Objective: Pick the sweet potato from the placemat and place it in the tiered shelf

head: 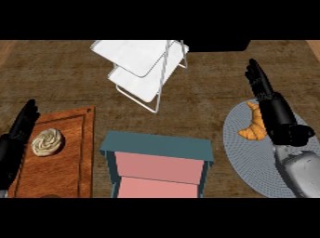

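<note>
Right robot hand (281, 118) open over placemat (242, 153), bare counter (211, 102) beyond

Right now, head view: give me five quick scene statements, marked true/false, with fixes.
1. The orange crescent-shaped food item lies on the grey round placemat. True.
2. The right hand is curled round that item. False: its fingers are straight, beside the item and reaching past it.
3. The white wire tiered shelf stands at the far side of the counter, with nothing on its trays. True.
4. The cream swirled pastry sits in the teal and pink box. False: it sits on the brown wooden board.
5. The left hand holds the pastry. False: it is open at the board's left edge.
</note>
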